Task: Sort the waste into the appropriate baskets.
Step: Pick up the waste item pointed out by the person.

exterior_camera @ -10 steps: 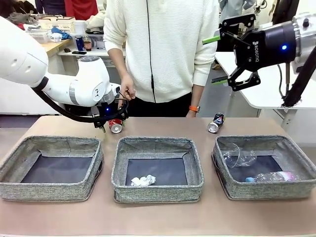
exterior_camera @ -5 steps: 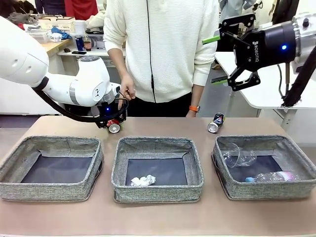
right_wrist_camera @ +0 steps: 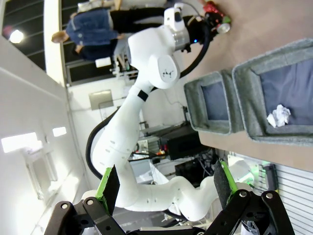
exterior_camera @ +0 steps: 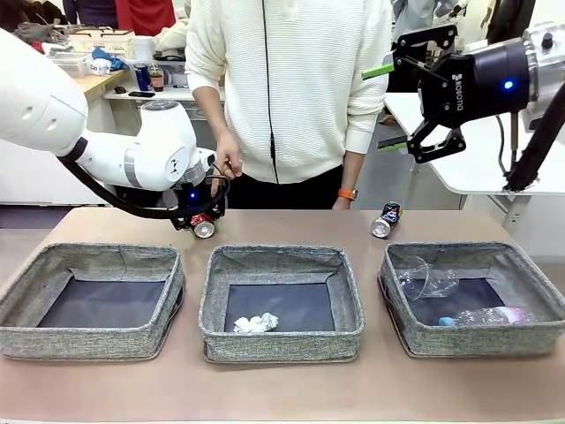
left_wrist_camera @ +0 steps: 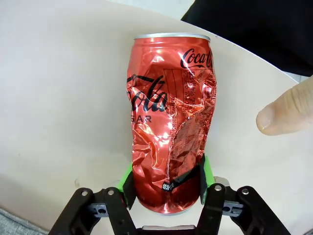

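Left fingers [left_wrist_camera: 206,172] now around red can [left_wrist_camera: 168,122]

On the tan table [exterior_camera: 282,389] stand the left basket [exterior_camera: 88,339], middle basket [exterior_camera: 281,343] and right basket [exterior_camera: 481,339], from 8 to 4 o'clock. A crushed red can [exterior_camera: 205,228] lies at 11 o'clock, a dark blue-black can [exterior_camera: 385,220] at 1 o'clock.

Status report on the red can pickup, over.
Left jaws shut on crushed red can, can on the table. Right jaws open, raised clear. Person's finger close beside the can.
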Robot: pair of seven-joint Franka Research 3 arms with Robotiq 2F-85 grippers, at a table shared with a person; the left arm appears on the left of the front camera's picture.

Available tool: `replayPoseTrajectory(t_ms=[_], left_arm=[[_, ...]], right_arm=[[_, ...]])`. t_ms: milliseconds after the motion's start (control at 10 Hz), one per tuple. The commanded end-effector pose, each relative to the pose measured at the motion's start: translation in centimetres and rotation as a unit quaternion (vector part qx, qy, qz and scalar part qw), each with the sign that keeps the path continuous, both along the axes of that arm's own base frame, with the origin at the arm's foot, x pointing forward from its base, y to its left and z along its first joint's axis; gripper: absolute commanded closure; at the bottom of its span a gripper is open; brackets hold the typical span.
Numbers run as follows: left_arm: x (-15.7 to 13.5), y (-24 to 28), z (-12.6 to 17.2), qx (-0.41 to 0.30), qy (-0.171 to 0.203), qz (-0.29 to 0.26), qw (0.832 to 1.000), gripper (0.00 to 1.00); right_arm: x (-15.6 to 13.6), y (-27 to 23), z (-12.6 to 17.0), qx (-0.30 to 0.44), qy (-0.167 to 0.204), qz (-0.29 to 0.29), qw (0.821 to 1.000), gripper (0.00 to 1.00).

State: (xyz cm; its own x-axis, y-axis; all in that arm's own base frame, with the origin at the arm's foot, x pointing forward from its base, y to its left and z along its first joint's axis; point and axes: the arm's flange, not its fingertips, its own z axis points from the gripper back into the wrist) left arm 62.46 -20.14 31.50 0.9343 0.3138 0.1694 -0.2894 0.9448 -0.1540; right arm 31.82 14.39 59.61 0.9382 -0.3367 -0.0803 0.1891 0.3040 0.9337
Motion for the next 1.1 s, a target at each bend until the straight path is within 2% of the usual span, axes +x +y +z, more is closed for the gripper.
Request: replayPoseTrajectory(t_ms=[0, 100, 200, 300, 500, 600, 700, 800, 900, 1000], left_arm=[[0.3, 0.2, 0.2, 0.015, -0.001, 0.004, 1.0, 1.0], [0.1, 0.5, 0.8, 0.017, 0.005, 0.0, 1.0, 1.0], [-0.8, 1.0, 2.8, 0.033, 0.021, -0.015, 0.999, 1.0], [-2.5, 1.8, 6.1, 0.038, 0.066, -0.032, 0.997, 1.0], [-7.1, 3.6, 14.5, 0.023, 0.067, -0.05, 0.996, 1.0], [-9.9, 4.1, 18.8, 0.006, 0.1, -0.034, 0.994, 1.0], [-12.7, 4.0, 22.0, -0.003, 0.085, -0.061, 0.995, 1.0], [-15.6, 3.4, 24.8, -0.026, 0.086, -0.083, 0.993, 1.0], [-18.7, 2.5, 27.1, -0.047, 0.056, -0.079, 0.994, 1.0], [-21.6, 1.9, 28.4, -0.048, 0.029, -0.127, 0.99, 1.0]], right_arm=[[0.1, 0.0, 0.4, 0.001, 0.007, 0.0, 1.0, 0.0], [0.1, 0.0, 0.4, 0.001, 0.007, 0.0, 1.0, 0.0], [0.1, 0.0, 0.4, 0.001, 0.007, 0.0, 1.0, 0.0], [0.1, 0.0, 0.4, 0.001, 0.007, 0.0, 1.0, 0.0], [0.1, 0.0, 0.4, 0.001, 0.007, 0.0, 1.0, 0.0], [0.1, 0.0, 0.4, 0.001, 0.007, 0.0, 1.0, 0.0], [0.1, 0.0, 0.4, 0.001, 0.007, 0.0, 1.0, 0.0], [0.1, 0.0, 0.4, 0.001, 0.007, 0.0, 1.0, 0.0], [0.1, 0.0, 0.4, 0.001, 0.007, 0.0, 1.0, 0.0], [0.1, 0.0, 0.4, 0.001, 0.007, 0.0, 1.0, 0.0]])
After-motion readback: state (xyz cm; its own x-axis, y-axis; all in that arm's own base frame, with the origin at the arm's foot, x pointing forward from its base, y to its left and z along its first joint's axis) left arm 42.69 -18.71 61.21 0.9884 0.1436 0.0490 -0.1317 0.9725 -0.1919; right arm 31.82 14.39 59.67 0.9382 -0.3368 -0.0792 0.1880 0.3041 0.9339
